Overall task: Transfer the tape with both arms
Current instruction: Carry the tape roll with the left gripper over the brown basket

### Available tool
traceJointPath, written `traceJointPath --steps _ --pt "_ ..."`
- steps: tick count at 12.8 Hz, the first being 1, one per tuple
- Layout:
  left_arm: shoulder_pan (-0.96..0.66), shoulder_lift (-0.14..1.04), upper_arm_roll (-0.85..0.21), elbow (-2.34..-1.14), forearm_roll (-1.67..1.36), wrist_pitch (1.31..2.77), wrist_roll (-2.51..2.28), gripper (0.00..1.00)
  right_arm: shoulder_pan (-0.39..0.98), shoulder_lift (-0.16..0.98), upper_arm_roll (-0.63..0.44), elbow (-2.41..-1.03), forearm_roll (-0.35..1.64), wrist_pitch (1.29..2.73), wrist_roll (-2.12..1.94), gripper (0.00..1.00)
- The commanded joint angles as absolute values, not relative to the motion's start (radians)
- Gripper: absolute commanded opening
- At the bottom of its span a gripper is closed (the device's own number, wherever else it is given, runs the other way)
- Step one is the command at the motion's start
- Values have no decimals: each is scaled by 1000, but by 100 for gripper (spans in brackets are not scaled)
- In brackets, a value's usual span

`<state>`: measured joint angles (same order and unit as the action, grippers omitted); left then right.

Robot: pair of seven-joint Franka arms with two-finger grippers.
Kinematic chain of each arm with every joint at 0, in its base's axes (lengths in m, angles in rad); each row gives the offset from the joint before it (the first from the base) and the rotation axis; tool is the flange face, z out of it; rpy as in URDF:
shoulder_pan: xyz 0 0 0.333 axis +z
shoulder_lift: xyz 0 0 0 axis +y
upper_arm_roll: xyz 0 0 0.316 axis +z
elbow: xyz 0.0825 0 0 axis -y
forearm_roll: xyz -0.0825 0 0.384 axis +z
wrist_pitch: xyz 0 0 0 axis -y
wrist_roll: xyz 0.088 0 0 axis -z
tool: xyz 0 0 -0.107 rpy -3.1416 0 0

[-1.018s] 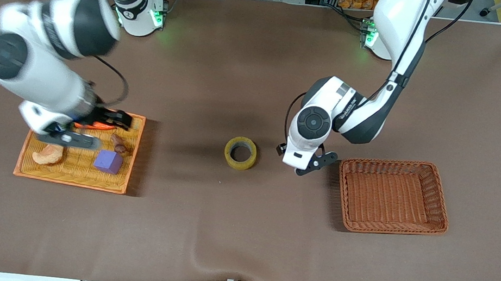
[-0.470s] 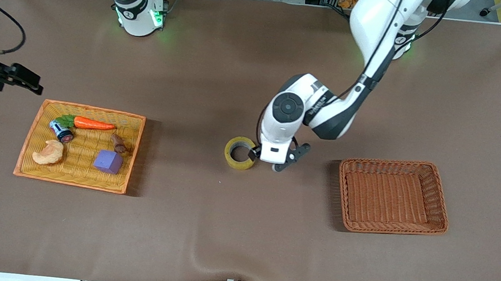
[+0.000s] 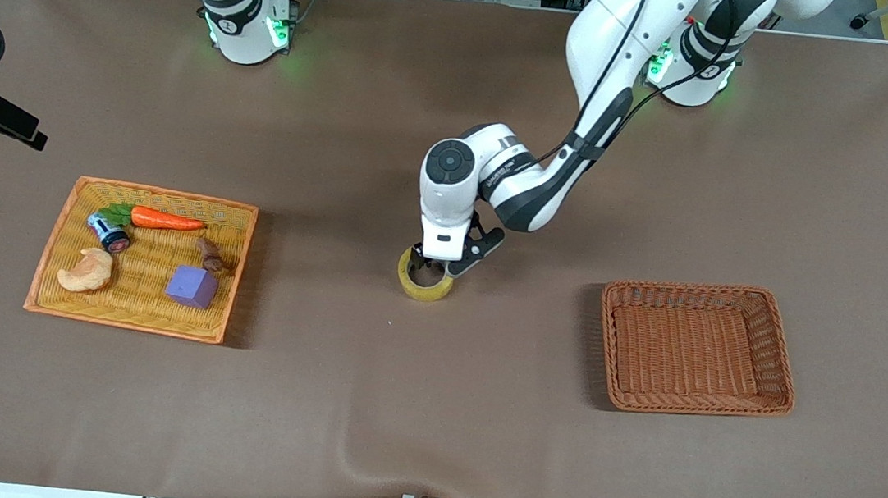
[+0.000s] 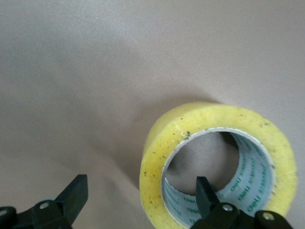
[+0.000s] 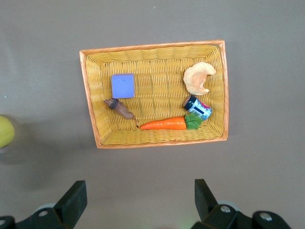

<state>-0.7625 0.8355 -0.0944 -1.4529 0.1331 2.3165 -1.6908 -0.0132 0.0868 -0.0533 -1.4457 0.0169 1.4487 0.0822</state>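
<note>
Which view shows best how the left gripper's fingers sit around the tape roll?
The left wrist view: the open left gripper straddles the wall of the tape, one finger in the core, one outside. In the front view the arm covers part of the roll. The right wrist view catches only its yellow edge.

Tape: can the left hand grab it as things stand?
Probably yes. The left hand is open right at the tape, one finger inside the core, the other outside the wall. Nothing else is near it on the table.
</note>
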Motion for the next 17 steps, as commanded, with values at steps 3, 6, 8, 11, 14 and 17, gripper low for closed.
traceJointPath --steps 3,6,8,11,14,17 --pt "-782 854 -81 -1436 227 2312 -1741 0 -52 95 -34 -1410 11 1433 42 100" --pt "-775 827 -81 -1440 230 2301 -1746 0 -55 97 -35 -1410 5 1440 28 100" --pt "-749 735 -81 -1442 229 2190 -1730 0 -69 101 -34 -1407 3 1440 -26 100" --pt "-643 533 -92 -1488 215 2019 -1703 0 -69 104 -32 -1393 -6 1440 -44 100" --pt "-462 367 -94 -1598 160 1948 -1552 0 -68 104 -32 -1393 -6 1440 -43 100" --pt "-274 347 -92 -1653 158 1940 -1355 0 -67 104 -32 -1393 -18 1440 -43 100"
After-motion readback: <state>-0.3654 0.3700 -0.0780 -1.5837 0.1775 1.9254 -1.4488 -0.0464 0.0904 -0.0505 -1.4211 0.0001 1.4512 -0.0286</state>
